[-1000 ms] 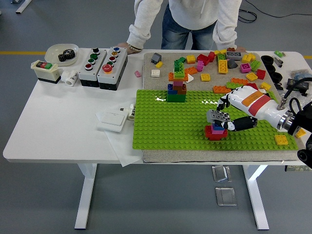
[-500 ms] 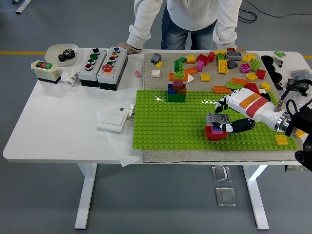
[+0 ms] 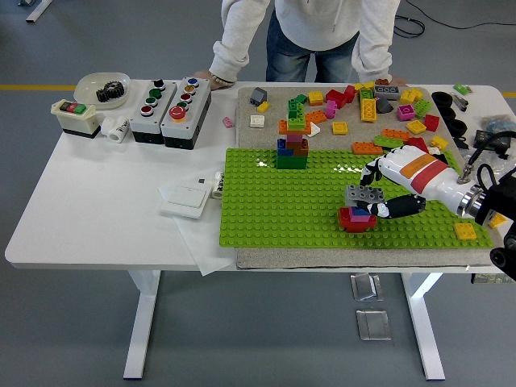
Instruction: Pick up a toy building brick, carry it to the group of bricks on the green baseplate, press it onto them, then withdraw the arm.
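The green baseplate (image 3: 274, 201) is a broad, flat rectangle of glossy plastic covered in an even grid of round studs, lying on a coarse beige mat (image 3: 322, 258) on the white table (image 3: 97, 201). Two brick groups stand on the baseplate. Near its far edge rises a stepped tower (image 3: 293, 141) of blocky bricks in green, orange, pink, brown, blue and red. Toward its near right part sits a low red brick (image 3: 352, 220) with a small blue piece on it.

The right hand (image 3: 387, 193), a white shell with an orange band and black jointed fingers, reaches in over the baseplate's right side. Its fingers pinch a grey rectangular brick (image 3: 364, 194) with studs on top, held just above the red brick group; whether the two touch cannot be told.

Beyond the baseplate's far edge, many loose bricks (image 3: 367, 109) in yellow, red, orange, pink, green and grey are scattered on the mat. One yellow brick (image 3: 465, 231) lies at the baseplate's right end.

Left of the baseplate lie a flat white square switch plate (image 3: 185, 197), two light grey button boxes (image 3: 171, 103) with black bases, one cream switch box (image 3: 75, 117) and a white bowl (image 3: 101, 82) holding a dark toothed gear.

A person stands at the far side, one hand (image 3: 216, 78) resting on the table past the baseplate.
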Available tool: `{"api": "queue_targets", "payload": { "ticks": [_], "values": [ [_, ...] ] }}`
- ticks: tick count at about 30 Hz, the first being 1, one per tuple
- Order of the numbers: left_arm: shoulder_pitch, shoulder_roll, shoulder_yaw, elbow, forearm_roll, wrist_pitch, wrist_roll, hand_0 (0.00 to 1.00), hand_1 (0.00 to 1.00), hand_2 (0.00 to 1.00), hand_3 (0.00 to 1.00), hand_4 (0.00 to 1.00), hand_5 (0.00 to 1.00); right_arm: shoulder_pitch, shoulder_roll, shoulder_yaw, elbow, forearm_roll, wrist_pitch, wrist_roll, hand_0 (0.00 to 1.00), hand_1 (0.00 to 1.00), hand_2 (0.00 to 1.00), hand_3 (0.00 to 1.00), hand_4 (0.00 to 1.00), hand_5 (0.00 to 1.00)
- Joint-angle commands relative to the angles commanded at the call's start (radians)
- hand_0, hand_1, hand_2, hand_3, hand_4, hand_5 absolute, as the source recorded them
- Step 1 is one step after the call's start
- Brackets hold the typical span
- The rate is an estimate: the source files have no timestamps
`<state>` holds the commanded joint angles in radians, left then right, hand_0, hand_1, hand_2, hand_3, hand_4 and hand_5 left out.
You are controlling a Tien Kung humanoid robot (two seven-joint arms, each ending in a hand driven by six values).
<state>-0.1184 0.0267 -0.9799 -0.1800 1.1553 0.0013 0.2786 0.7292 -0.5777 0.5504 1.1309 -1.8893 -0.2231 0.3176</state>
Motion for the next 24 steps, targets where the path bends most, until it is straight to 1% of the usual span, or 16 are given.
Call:
{"api": "queue_targets", "payload": {
  "ticks": [24],
  "values": [
    [0.007, -0.001, -0.001, 0.0, 0.007, -0.001, 0.002, 0.779, 0.721, 0.65, 0.562, 0.59, 0.607, -0.006, 0.006, 0.009, -0.001, 0.001, 0.011, 0.0, 0.602, 0.54, 0.554, 0.526, 0.75, 0.458]
  ]
}}
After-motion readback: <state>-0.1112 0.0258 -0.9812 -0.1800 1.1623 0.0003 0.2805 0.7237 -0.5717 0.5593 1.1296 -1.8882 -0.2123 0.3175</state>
